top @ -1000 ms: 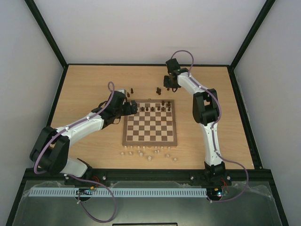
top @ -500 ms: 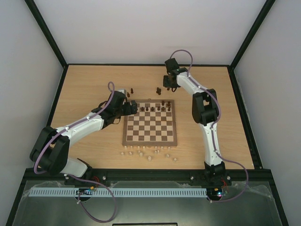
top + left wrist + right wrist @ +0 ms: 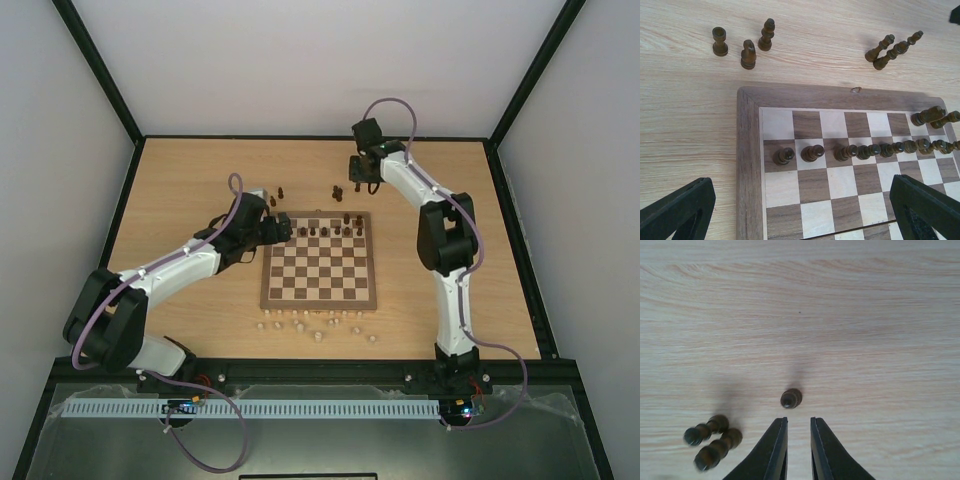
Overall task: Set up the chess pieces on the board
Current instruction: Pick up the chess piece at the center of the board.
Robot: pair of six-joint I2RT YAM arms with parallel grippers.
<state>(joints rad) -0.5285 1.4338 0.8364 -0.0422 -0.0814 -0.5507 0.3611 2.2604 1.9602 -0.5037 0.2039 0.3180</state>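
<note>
The board point(image 3: 320, 275) lies mid-table. A row of dark chess pieces point(image 3: 860, 150) stands on its second rank, and two more point(image 3: 927, 116) lean at the far right. Three dark pieces point(image 3: 748, 54) stand on the table beyond the board's corner. Others point(image 3: 885, 50) lie further right. My left gripper point(image 3: 800, 210) hovers open over the board's far-left corner, its fingers point(image 3: 680, 210) wide apart and empty. My right gripper point(image 3: 799, 420) is beyond the board, shut to a thin gap with nothing in it. A single dark piece point(image 3: 791, 398) stands just past its tips, and two lie point(image 3: 712, 439) to the left.
Several pale pieces point(image 3: 315, 325) are scattered on the table in front of the board's near edge. The black frame rail point(image 3: 320, 137) runs along the far edge, close behind my right gripper point(image 3: 356, 183).
My right wrist has lifted and shifted slightly away from the pieces beyond the board. The left arm has stayed put.
</note>
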